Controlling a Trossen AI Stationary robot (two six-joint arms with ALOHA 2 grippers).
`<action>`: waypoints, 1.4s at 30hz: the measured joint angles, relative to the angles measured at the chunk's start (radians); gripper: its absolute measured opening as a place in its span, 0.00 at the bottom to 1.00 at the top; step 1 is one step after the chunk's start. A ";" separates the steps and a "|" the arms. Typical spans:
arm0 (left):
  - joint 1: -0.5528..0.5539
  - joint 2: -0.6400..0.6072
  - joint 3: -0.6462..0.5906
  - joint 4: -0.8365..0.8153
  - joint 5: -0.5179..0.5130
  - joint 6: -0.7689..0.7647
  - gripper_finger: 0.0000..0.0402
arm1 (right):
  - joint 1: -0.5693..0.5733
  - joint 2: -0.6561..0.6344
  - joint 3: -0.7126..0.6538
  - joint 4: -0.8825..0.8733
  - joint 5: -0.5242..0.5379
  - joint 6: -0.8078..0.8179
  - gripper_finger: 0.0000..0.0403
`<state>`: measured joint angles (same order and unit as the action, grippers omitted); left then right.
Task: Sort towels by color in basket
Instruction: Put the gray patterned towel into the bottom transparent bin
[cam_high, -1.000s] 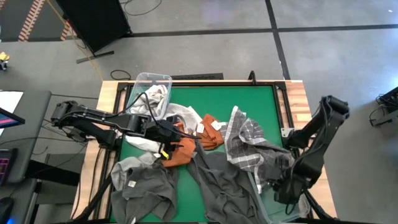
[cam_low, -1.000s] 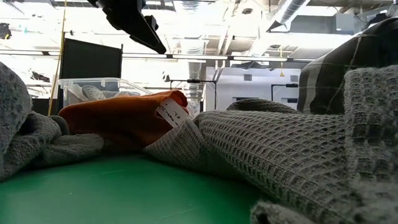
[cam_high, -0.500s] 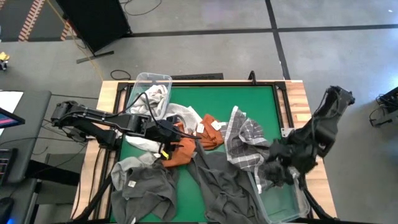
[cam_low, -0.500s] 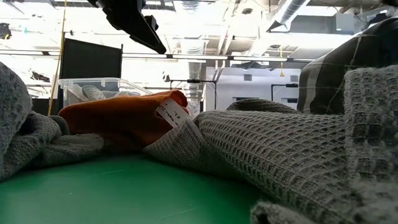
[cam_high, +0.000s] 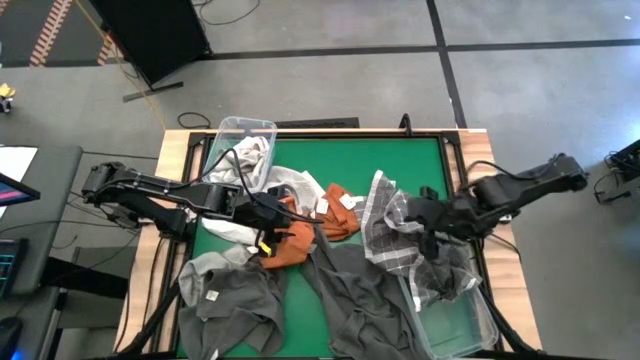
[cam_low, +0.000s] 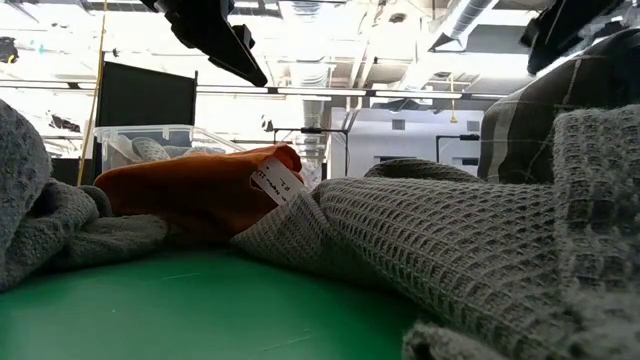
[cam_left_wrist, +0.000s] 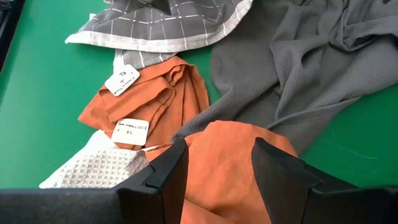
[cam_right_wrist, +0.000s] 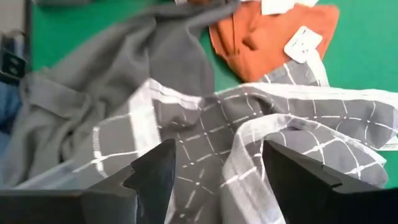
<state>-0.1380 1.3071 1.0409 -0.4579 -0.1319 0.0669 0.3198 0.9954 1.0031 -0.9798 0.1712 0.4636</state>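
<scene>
Towels lie heaped on the green table: two rust orange ones (cam_high: 290, 245) (cam_high: 342, 220), a grey one with white grid lines (cam_high: 392, 235), dark grey ones (cam_high: 360, 295) (cam_high: 230, 300) and a pale one (cam_high: 228, 230). My left gripper (cam_high: 268, 228) hangs open above the nearer orange towel (cam_left_wrist: 230, 155), clear of it as the low view shows (cam_low: 215, 35). My right gripper (cam_high: 416, 215) stands open above the grid-lined towel (cam_right_wrist: 249, 124), touching nothing.
A clear bin (cam_high: 240, 128) holding pale cloth stands at the far left corner. A second clear bin (cam_high: 485, 325) sits at the near right, with dark grey cloth (cam_high: 440, 280) draped over its edge. Bare green surface (cam_high: 360, 160) shows along the far side.
My right gripper has swung up out of the near-right bin toward the far edge and the table's middle, turning as it went, and now hangs over the grid-lined towel. The grid-lined towel has shifted at the near-right bin; the other towels lie as before.
</scene>
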 joint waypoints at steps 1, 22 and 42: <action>0.000 0.000 0.000 0.000 0.000 0.000 0.42 | -0.021 0.019 0.000 0.000 -0.017 -0.023 0.66; 0.000 0.000 0.000 0.000 0.000 0.000 0.42 | -0.279 0.386 -0.019 -0.100 -0.122 -0.293 0.50; 0.000 0.000 0.000 0.000 0.000 0.000 0.42 | -0.250 0.342 -0.013 -0.111 -0.207 -0.319 0.04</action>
<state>-0.1379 1.3071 1.0409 -0.4578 -0.1322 0.0669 0.0699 1.3372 0.9897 -1.0911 -0.0354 0.1450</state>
